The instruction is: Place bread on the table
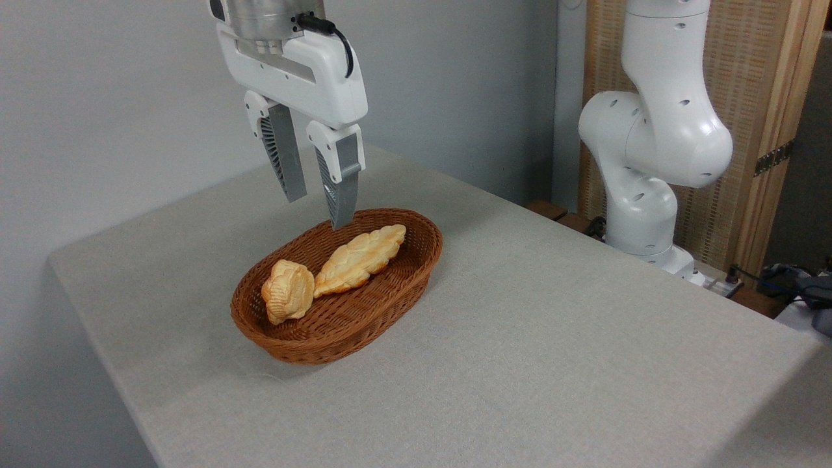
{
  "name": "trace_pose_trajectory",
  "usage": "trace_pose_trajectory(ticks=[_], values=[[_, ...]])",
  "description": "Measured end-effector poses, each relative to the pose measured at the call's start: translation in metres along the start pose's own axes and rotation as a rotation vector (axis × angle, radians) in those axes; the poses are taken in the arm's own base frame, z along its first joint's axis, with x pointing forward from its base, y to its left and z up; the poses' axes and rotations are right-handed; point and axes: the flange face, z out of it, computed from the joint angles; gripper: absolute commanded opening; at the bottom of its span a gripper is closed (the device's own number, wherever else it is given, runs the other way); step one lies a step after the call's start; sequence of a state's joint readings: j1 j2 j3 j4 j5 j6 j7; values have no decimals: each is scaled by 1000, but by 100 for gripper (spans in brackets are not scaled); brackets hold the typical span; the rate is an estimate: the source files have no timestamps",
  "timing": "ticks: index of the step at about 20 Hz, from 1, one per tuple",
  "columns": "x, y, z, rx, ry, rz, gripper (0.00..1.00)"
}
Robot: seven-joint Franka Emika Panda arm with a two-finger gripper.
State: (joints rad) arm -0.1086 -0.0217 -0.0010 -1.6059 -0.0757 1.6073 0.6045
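The bread [288, 291], a small lumpy golden bun with ridged folds, lies in the left end of a brown wicker basket [396, 286] on the grey-beige table [552, 338]. My gripper [317, 211] hangs above the basket's far rim, up and slightly right of the bun. Its two grey fingers are apart and hold nothing. The right fingertip [341, 221] ends just over the rim.
A longer braided golden loaf [361, 259] lies in the basket right beside the bun. The arm's white base [650, 162] stands behind the table's far right edge, in front of a wooden panel. Cables and dark items sit at the right edge.
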Motion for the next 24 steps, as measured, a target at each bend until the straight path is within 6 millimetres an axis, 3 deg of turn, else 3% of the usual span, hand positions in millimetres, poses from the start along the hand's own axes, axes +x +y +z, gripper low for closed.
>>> trace_pose_trajectory(ticks=[20,24], values=[[0,0,0,0,0,0,100],[5,8,2,-2,-3,17,100]])
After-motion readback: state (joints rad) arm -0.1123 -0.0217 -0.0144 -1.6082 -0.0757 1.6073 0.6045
